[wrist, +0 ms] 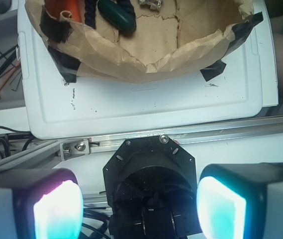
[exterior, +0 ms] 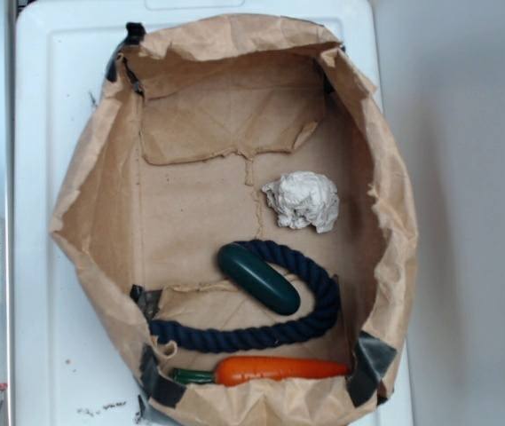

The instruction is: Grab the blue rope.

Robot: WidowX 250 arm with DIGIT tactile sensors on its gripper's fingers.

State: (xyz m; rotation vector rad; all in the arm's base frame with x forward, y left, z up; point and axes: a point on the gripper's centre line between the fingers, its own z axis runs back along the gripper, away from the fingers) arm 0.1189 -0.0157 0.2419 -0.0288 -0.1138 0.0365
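A white plastic board carries everything here, with an aluminium rail running along one edge of it and pale grey surface beyond. Off past the board's corner, in the wrist view, a few Allen keys lie in a grey tray.

On the board sits a shallow brown paper bag, its walls rolled down and patched with black tape at the corners. Inside the bag: a crumpled white paper ball toward the middle, a dark green oval object below it, and an orange carrot lying flat against the bag's near wall. The blue rope curves in a hook just above the carrot — it loops round the green oval, which rests across its upper bend, then trails off toward the bag's taped left corner.

The gripper hangs outside the bag, beyond the rail, well apart from the rope. Its two fingers stand wide apart with lit pads, holding nothing. From there only two short dark parts of the rope show, one beside the carrot and one at the green oval.
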